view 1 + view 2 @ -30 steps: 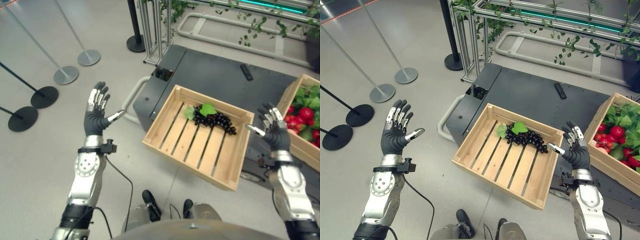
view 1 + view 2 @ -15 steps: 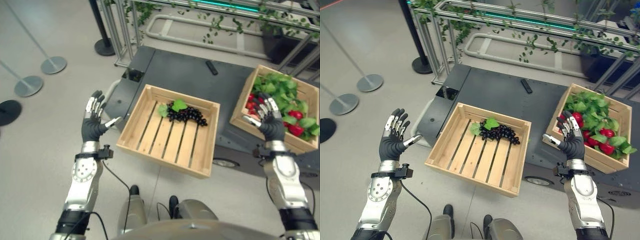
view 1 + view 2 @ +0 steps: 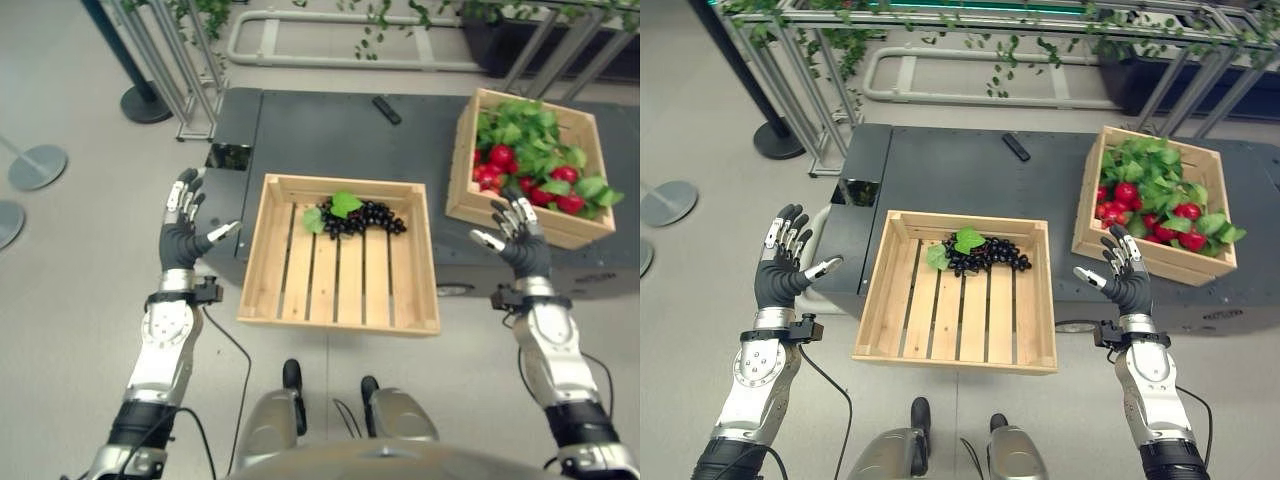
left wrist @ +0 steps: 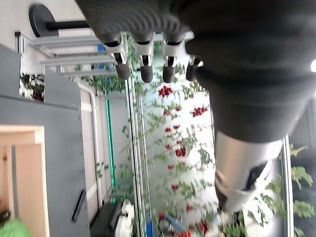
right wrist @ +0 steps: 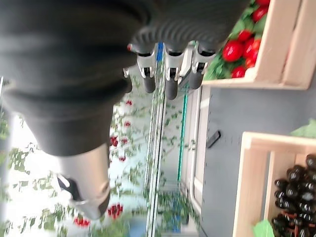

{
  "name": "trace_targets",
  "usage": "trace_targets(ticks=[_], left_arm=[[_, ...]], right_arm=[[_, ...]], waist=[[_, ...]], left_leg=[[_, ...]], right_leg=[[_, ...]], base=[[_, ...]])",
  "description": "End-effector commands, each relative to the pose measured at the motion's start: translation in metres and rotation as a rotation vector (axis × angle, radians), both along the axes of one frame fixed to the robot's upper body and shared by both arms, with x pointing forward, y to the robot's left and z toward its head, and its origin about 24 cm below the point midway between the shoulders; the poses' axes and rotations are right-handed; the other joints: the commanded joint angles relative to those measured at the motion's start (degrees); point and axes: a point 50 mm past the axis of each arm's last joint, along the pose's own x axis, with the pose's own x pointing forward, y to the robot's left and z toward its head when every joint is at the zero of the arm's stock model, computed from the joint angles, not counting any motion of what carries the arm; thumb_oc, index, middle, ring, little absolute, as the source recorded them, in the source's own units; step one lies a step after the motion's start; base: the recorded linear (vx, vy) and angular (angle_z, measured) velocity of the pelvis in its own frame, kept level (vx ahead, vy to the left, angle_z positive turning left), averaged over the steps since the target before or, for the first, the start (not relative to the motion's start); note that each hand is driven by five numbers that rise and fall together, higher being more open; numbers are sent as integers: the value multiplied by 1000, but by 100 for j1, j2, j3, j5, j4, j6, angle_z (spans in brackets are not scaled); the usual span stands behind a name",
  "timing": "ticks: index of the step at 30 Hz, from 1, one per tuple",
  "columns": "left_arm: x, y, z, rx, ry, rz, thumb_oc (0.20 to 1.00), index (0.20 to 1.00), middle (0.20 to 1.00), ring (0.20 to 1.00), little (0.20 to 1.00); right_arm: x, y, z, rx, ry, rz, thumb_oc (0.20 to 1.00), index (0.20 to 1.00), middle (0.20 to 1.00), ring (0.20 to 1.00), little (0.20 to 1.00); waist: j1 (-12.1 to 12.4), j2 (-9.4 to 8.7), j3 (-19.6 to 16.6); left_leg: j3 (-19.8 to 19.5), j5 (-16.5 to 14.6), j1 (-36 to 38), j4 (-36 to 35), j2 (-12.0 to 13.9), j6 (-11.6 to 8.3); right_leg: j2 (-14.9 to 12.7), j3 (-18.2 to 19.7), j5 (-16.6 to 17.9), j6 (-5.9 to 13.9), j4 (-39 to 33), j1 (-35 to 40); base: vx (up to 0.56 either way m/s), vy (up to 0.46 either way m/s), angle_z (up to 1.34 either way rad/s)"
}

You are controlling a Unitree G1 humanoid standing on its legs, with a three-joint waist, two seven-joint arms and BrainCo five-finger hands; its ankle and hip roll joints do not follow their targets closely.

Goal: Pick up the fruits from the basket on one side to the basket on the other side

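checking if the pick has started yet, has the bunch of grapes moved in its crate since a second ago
No. The grapes lie against the far wall of the slatted crate, as before. The camera and both hands have shifted. Both hands hover open, holding nothing.

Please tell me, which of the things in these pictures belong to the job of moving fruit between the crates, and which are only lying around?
For the job:
- full crate with red fruits and leaves
- slatted crate
- black grapes lying in it
- left hand, open, holding nothing
- right hand, open, holding nothing

Just lying about:
- black remote on the dark platform
- stanchion bases on the floor
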Motion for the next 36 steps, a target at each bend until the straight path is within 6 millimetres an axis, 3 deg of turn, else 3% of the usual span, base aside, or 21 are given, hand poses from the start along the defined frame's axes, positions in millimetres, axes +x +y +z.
trace_targets(ticks=[1,2,3,4,5,6,7,8,9,11,20,28,36], left_arm=[[-8,4,15,55,-97,0,1000,1000,1000,1000,1000],[-11,6,15,71,-92,11,1000,1000,1000,1000,1000],[-11,7,15,71,-93,12,1000,1000,1000,1000,1000],[-12,9,13,85,-79,22,1000,1000,1000,1000,1000],[-12,9,14,85,-80,22,1000,1000,1000,1000,1000],[-13,11,13,90,-72,28,1000,1000,1000,1000,1000],[-13,12,12,91,-68,33,1000,1000,1000,1000,1000],[-15,15,13,104,-68,44,1000,1000,1000,1000,1000],[-17,18,12,108,-65,55,1000,1000,1000,1000,1000],[-20,22,9,114,-56,91,1000,1000,1000,1000,1000],[-17,17,1,66,-37,93,1000,1000,1000,1000,1000],[-8,3,-3,25,-25,43,1000,1000,1000,1000,1000],[-8,0,-6,4,-12,32,1000,1000,1000,1000,1000]], right_arm=[[2,0,20,-71,-93,4,1000,1000,1000,1000,1000],[4,4,21,-67,-103,12,1000,1000,1000,1000,1000],[4,4,21,-66,-104,12,1000,1000,1000,1000,1000],[7,9,21,-68,-110,21,1000,1000,1000,1000,1000],[7,10,22,-68,-110,21,1000,1000,1000,1000,1000],[8,11,22,-84,-107,22,1000,1000,1000,1000,1000],[9,12,21,-88,-102,28,1000,1000,1000,1000,1000],[10,14,21,-93,-98,39,1000,1000,1000,1000,1000],[10,14,18,-97,-84,46,1000,1000,1000,1000,1000],[11,13,18,-92,-83,40,1000,1000,1000,1000,1000],[6,-2,18,-95,-77,-8,1000,1000,1000,1000,1000],[-2,-12,18,-85,-79,-53,1000,1000,1000,1000,1000],[-3,-11,14,-69,-77,-67,1000,1000,1000,1000,1000]], waist=[[-50,-29,-100],[30,-19,6],[41,-27,-4],[322,109,31],[304,107,23],[365,156,8],[372,177,-10],[352,176,-42],[366,42,-164],[429,-14,-242],[278,137,-364],[144,240,-514],[103,234,-601]], left_leg=[[185,-665,218,233,156,50],[438,-668,276,156,231,37],[453,-630,259,136,232,32],[745,-567,315,55,482,-38],[728,-537,294,46,479,-40],[799,-467,305,13,522,-47],[873,-461,334,4,545,-44],[1002,-398,308,21,592,-21],[1128,-467,351,23,536,-76],[1323,-448,388,115,673,-134],[1309,-117,548,-122,960,-356],[1090,170,604,-524,954,-481],[1080,115,654,-502,933,-474]], right_leg=[[-249,283,1018,623,-231,-499],[-407,-111,1249,704,-251,-722],[-403,-96,1290,699,-273,-744],[-966,-1585,1197,568,7,-939],[-971,-1605,1217,560,-6,-947],[-1171,-2156,1123,494,278,-856],[-1221,-2351,1019,485,511,-733],[-1087,-2331,912,482,877,-653],[-928,-2176,789,456,199,-289],[-819,-2157,807,419,-233,-150],[-367,-1897,845,228,-754,42],[-281,-2079,783,158,-770,101],[-323,-2114,788,165,-771,162]], base=[[-207,204,-70],[-181,130,-81],[-240,118,-154],[-128,44,-167],[-157,91,-177],[-72,67,-126],[-109,75,-83],[-57,-57,-49],[-42,-88,-19],[6,-158,-23],[23,-152,-37],[14,-55,12],[18,-8,10]])
